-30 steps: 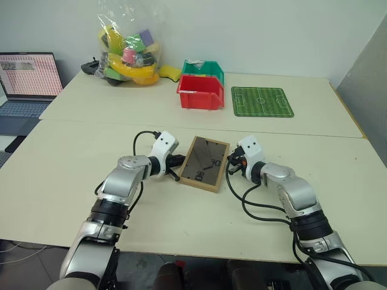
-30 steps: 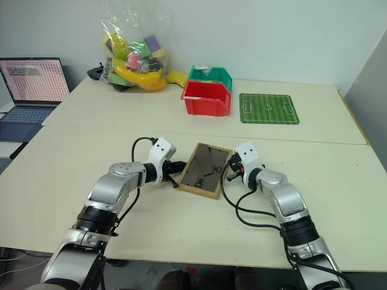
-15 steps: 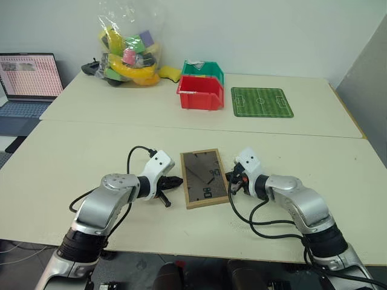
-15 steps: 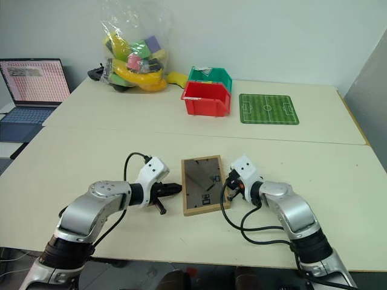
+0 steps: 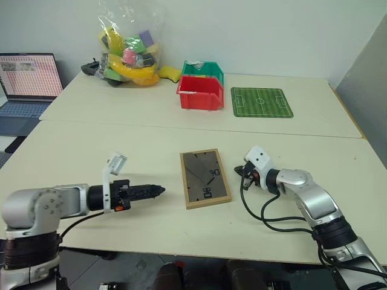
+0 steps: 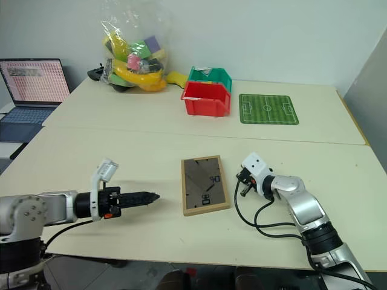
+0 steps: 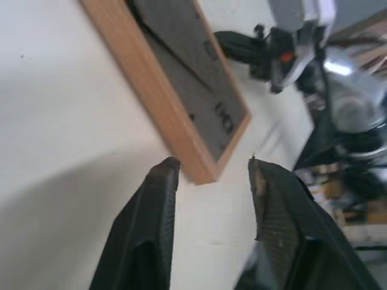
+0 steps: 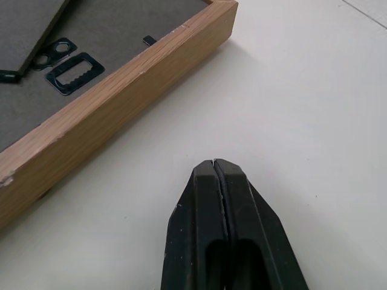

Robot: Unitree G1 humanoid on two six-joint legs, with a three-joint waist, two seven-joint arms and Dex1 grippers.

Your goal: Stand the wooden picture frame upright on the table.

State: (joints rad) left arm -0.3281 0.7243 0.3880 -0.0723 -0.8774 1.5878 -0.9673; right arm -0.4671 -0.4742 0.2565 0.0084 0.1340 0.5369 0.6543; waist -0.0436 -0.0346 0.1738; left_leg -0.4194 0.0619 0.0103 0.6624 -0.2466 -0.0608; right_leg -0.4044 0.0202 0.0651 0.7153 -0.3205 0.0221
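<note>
The wooden picture frame (image 5: 205,179) lies flat on the cream table (image 5: 121,151), dark brown backing up, with the stand and clips showing. My left gripper (image 5: 157,190) hovers level to the frame's left, pointing at it from a short gap away. Its fingers (image 7: 158,205) stand open with nothing between them, and the frame's near corner (image 7: 199,163) lies just beyond the tips. My right gripper (image 5: 246,172) sits low by the frame's right edge, shut and empty, a small gap from the wood (image 8: 121,115).
A red bin (image 5: 199,93) with a green bin (image 5: 205,69) behind it stands on the far half of the table, beside a green football-pitch mat (image 5: 261,101). A clear bag of toys (image 5: 128,48) is at the back left. A laptop (image 5: 27,81) sits at the far left.
The frame, earlier tilted between both grippers, now lies flat and squared up. My left gripper let go, opened and drew back to the left. My right gripper shifted slightly right.
</note>
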